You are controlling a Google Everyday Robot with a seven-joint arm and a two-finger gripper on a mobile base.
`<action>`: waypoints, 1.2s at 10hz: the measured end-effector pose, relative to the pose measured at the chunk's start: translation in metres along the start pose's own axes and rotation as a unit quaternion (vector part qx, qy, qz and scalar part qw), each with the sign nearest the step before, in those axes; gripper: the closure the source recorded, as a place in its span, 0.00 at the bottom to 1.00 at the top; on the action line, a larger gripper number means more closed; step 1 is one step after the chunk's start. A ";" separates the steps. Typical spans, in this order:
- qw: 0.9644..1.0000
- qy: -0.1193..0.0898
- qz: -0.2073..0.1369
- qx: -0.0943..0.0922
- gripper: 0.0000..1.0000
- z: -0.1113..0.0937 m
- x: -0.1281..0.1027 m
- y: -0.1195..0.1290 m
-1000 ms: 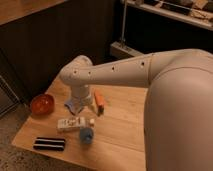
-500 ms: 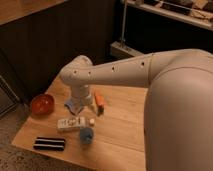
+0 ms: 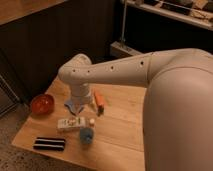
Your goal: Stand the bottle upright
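Nothing but the arm had moved since the earlier frames. In the camera view the gripper (image 3: 75, 104) hung well above the bench (image 3: 125, 120), its jaws spread and holding nothing. The bottle (image 3: 74, 123) lay on its side just nearer the camera than the jaws, a blue cup (image 3: 86, 135) by its cap end. An orange stick (image 3: 99, 100) lay right of the jaws, a red bowl (image 3: 42, 104) left.

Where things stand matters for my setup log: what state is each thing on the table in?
bottle: lying on its side, not gripped.
gripper: open, empty, hanging just behind the bottle.
blue cup: upright, by the bottle's cap end.
orange stick: lying flat.
red bowl: upright, near the table's left edge.
black bar: lying flat near the front edge.
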 end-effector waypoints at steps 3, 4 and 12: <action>1.000 0.000 -0.022 0.002 0.35 -0.003 -0.002 -0.001; 1.000 0.000 -0.022 0.002 0.35 -0.003 -0.002 -0.001; 0.968 -0.035 -0.239 0.066 0.35 -0.016 -0.048 -0.023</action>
